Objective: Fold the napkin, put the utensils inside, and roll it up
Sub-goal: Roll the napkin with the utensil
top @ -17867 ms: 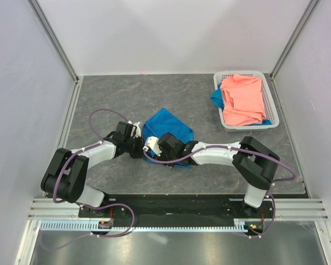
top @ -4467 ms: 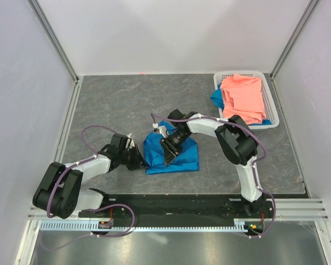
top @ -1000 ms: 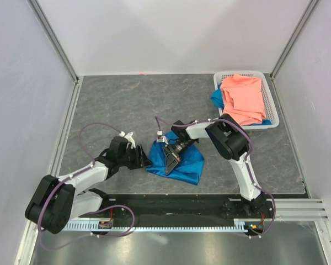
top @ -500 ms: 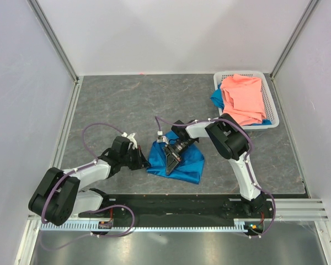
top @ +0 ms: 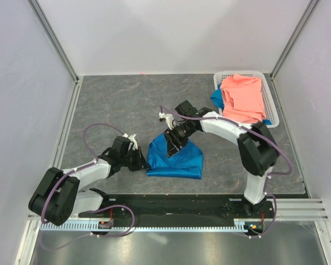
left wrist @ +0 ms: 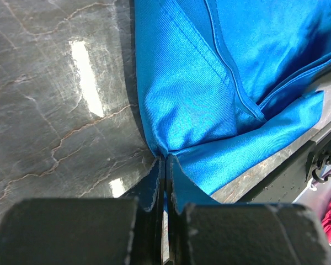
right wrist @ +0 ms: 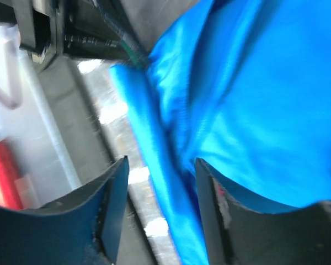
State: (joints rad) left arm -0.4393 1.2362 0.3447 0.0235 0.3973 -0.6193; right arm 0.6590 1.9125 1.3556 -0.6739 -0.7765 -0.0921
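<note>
The bright blue napkin (top: 175, 159) lies folded and rumpled on the grey table, in front of the arms' bases. My left gripper (top: 144, 162) is low at its left corner. In the left wrist view the left gripper (left wrist: 165, 164) has its jaws pressed together on a pinch of the napkin (left wrist: 209, 83). My right gripper (top: 173, 141) hovers over the napkin's middle. The right wrist view shows the right gripper (right wrist: 161, 185) open, the blurred napkin (right wrist: 248, 110) below the gap and nothing held. No utensils are visible in any view.
A white basket (top: 273, 125) stands at the back right, holding a salmon-pink cloth (top: 243, 99) with a blue scrap (top: 215, 100) under it. Walls close the table on the left, back and right. The black base rail (top: 176, 205) runs along the near edge.
My left gripper has shut on the napkin's left corner. My right gripper has opened and risen over the napkin's middle. The napkin now lies a little flatter.
</note>
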